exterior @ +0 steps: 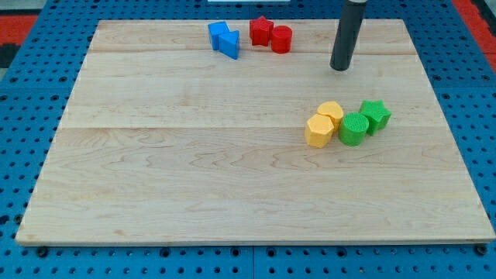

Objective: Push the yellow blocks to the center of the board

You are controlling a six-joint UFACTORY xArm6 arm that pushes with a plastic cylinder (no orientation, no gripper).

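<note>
My tip [339,68] (a plain rod, no end effector to open) stands over bare board behind two ridged yellow blocks [324,124].

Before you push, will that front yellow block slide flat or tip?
The front yellow block looks squat and flat-based, so probably slides without tipping. It touches the rear yellow block and seems to touch the green cylinder, so those likely shift too.

wooden board [194,178] carries yellow blocks [324,123], green blocks [364,122], red blocks [270,34], blue blocks [224,38]
</note>
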